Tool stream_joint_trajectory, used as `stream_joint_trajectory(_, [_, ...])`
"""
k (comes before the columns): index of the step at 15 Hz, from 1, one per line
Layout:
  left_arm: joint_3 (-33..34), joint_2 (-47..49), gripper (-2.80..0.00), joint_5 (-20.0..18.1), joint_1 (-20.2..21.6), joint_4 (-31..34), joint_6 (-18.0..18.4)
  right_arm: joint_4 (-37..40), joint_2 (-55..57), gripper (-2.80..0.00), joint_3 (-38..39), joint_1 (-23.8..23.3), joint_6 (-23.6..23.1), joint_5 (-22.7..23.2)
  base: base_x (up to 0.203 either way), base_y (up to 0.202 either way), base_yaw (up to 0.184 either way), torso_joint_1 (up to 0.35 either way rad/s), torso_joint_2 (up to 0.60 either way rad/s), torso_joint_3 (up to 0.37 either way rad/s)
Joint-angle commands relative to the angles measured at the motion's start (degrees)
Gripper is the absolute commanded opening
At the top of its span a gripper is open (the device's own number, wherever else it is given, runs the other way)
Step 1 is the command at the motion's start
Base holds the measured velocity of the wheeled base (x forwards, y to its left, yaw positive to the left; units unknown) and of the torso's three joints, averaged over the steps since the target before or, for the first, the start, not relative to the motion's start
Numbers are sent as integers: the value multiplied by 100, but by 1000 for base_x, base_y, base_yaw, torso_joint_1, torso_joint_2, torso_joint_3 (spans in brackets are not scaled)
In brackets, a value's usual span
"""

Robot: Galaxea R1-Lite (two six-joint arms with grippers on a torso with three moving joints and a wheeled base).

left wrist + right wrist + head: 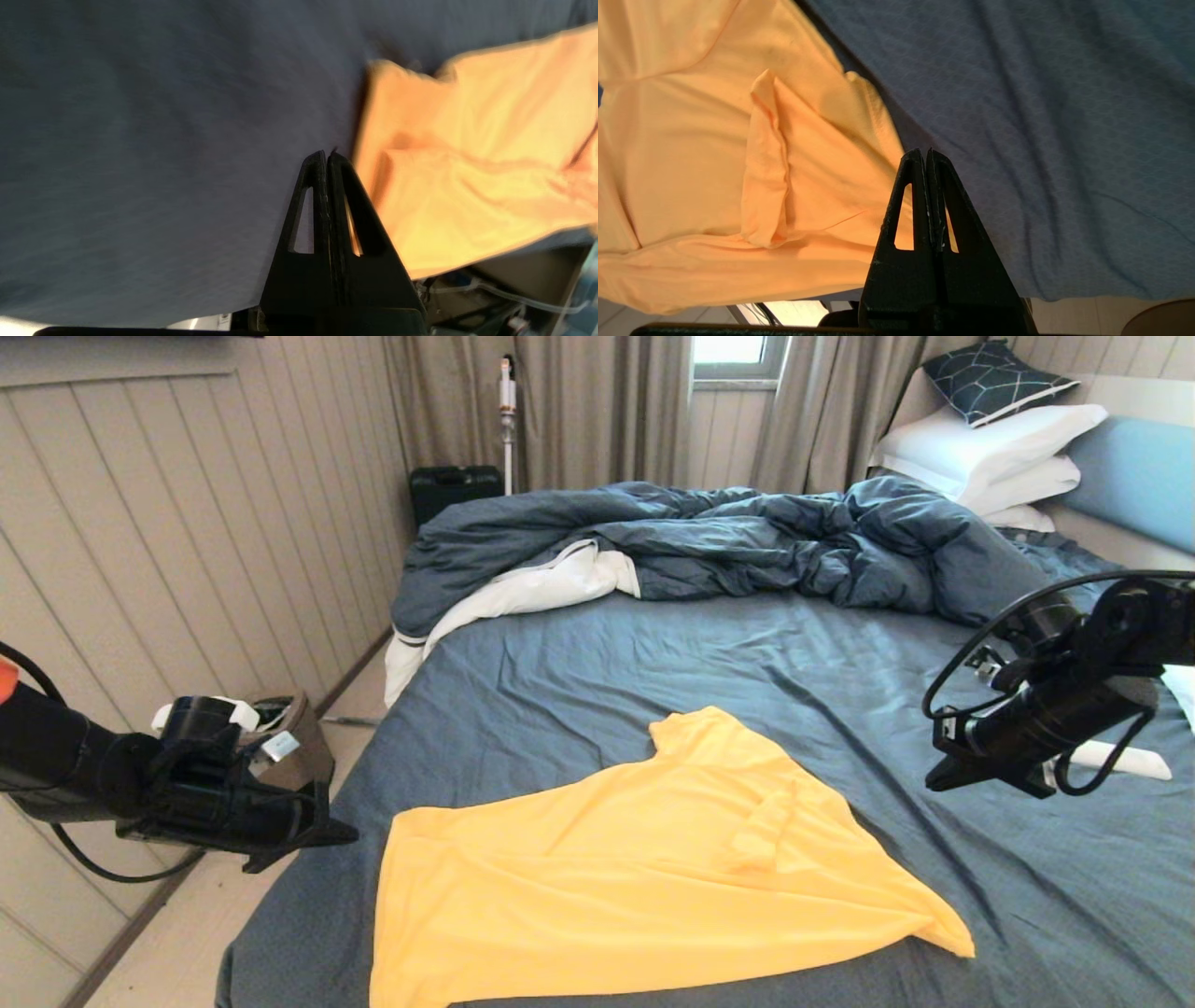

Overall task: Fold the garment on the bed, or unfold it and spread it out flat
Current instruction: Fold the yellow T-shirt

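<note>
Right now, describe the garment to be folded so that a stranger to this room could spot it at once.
Start at the wide bed with the dark blue-grey sheet and look to its near end, away from the white pillows. There the large plain bright yellow T-shirt of thin fabric lies partly folded and creased. It is the only yellow thing there, unlike the rumpled dark blue duvet heaped further back.

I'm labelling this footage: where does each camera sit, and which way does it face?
Head: above, facing forward and down at the bright yellow T-shirt on the dark blue-grey bed; both arms show.
Left wrist: behind the shut left gripper, facing sheet and shirt edge.
Right wrist: behind the shut right gripper, facing the shirt's folded part.
All share the shirt.
</note>
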Motion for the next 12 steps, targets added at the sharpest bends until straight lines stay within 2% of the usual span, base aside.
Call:
stream_joint_trajectory(1, [164,8,0,-13,-179,-272,-29,19,-66,-280,10,-7,6,6,0,0,0,0,0,0])
stream_joint_trajectory(6, [426,114,0,-112,-356,-1226,27,1,-66,-280,27,-19,-11,18,0,0,0,0,0,0])
stream_joint_trajectory(12, [321,347,0,-68,-923,-1286,-13,-25,-101,-280,-34,-10,-55,50,0,0,0,0,0,0])
